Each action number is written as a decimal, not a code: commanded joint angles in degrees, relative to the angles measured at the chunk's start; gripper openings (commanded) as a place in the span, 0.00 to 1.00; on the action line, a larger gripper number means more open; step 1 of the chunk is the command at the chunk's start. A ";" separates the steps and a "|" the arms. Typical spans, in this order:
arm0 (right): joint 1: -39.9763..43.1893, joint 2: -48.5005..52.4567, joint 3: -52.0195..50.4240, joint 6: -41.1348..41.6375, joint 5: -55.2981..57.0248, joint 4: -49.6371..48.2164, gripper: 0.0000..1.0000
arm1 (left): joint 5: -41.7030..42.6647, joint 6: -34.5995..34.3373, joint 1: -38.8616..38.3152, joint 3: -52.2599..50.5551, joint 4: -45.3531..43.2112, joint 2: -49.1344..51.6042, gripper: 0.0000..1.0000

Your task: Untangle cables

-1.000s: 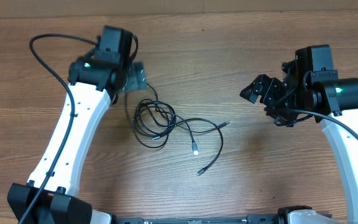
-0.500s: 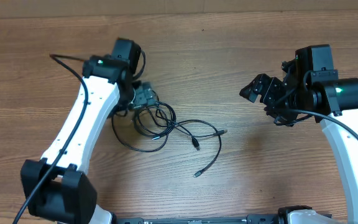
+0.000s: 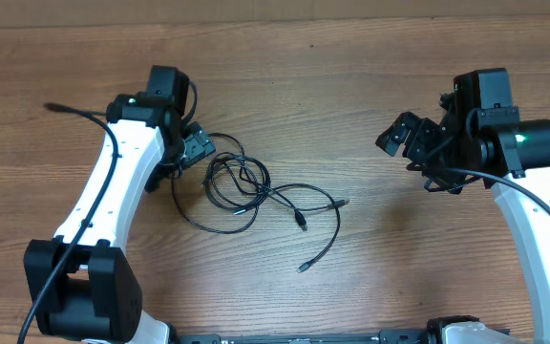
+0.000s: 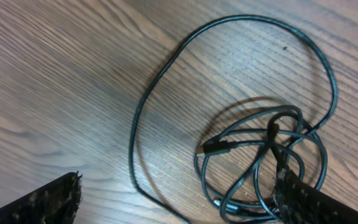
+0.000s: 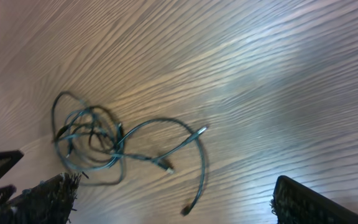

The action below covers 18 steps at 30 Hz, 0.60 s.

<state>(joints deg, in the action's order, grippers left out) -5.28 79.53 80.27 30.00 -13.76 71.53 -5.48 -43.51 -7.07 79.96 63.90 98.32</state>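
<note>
The cables (image 3: 240, 183) are thin black cords bunched in loose loops on the wooden table (image 3: 370, 258), with plug ends trailing right (image 3: 340, 203) and down (image 3: 303, 268). My left gripper (image 3: 195, 149) is open at the left edge of the bunch. In the left wrist view the cables (image 4: 263, 146) lie between my left gripper's (image 4: 179, 186) fingers, and the right finger overlaps the edge of the knot. My right gripper (image 3: 404, 134) is open and empty, well to the right of the cables. In the right wrist view the cables (image 5: 98, 143) lie ahead of my right gripper (image 5: 173, 186).
One wide cable loop (image 3: 181, 210) spreads out to the lower left of the bunch, under my left arm (image 3: 103, 210). The left arm's own thicker black cable (image 3: 74, 113) arches over the table at the far left.
My left gripper came down toward the bunch, then drew back left. A cable loop got pulled out to the lower left and the plug ends shifted slightly. The right gripper barely moved.
</note>
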 commanded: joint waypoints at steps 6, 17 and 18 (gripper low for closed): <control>0.00 0.76 1.11 -0.50 6.88 -1.14 1.00 | 8.26 -6.97 1.95 -10.29 -4.63 0.15 0.94; 0.00 0.76 1.11 -7.32 6.86 -0.98 1.00 | 7.67 -18.03 1.90 -20.13 -10.78 0.15 0.82; 0.00 0.76 1.11 -7.39 6.86 -0.90 1.00 | 7.80 -18.03 1.90 -20.72 -12.15 0.15 0.82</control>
<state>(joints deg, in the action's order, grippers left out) -5.28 80.16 80.27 25.67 -7.60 70.65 1.96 -57.74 -5.15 61.32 54.41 98.35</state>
